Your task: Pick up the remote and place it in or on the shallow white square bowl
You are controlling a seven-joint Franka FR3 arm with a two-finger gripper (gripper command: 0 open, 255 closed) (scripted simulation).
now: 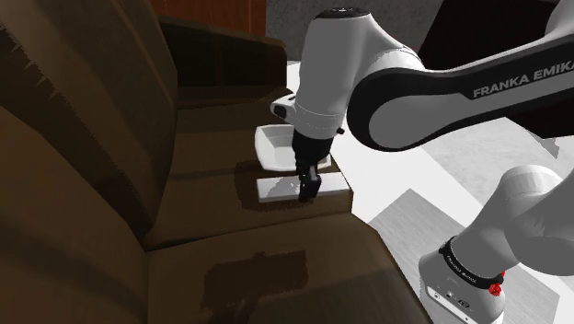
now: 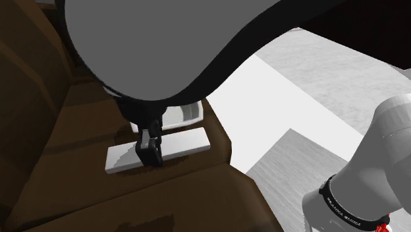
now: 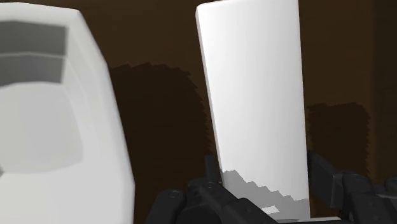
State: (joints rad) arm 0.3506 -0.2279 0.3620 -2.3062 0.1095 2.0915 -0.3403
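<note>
The remote (image 1: pixel 276 189) (image 2: pixel 188 142) is a plain white flat slab lying on the brown sofa seat near its front edge. My black gripper (image 1: pixel 308 191) (image 2: pixel 149 155) comes straight down on about the middle of it. In the wrist view the two fingers press the remote's (image 3: pixel 254 95) long sides, so the gripper (image 3: pixel 264 175) is shut on it. The shallow white square bowl (image 1: pixel 271 145) (image 2: pixel 179 116) (image 3: pixel 44 127) stands on the same seat just behind the remote, a narrow strip of brown cushion between them. My arm covers part of the bowl in both exterior views.
The brown sofa (image 1: pixel 101 184) has a tall backrest at the shoulder view's left and another seat cushion (image 1: pixel 267 276) in front. Pale floor (image 1: pixel 460 175) and a grey rug (image 2: pixel 296 171) lie beyond the seat's edge. My stand's base (image 1: pixel 469 276) sits at the lower right.
</note>
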